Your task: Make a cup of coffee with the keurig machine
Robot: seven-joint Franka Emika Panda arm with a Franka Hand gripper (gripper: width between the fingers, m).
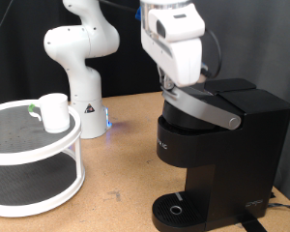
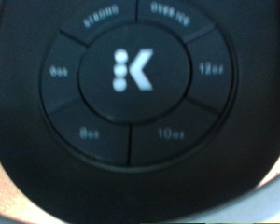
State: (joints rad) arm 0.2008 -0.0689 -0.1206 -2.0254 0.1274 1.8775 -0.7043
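Note:
The black keurig machine stands at the exterior view's right, its lid still partly raised and the silver-grey handle slanting up toward my gripper. My gripper hangs right over the lid, fingertips at or touching its top. The wrist view is filled by the lid's round button panel, with a lit K logo in the middle and size buttons around it; no fingers show there. The white cup stands on the top tier of a round white shelf at the exterior view's left. The drip tray holds nothing.
The arm's white base stands on the wooden table at the back, between the shelf and the machine. The shelf has a lower tier. A cable runs from the machine at the right edge.

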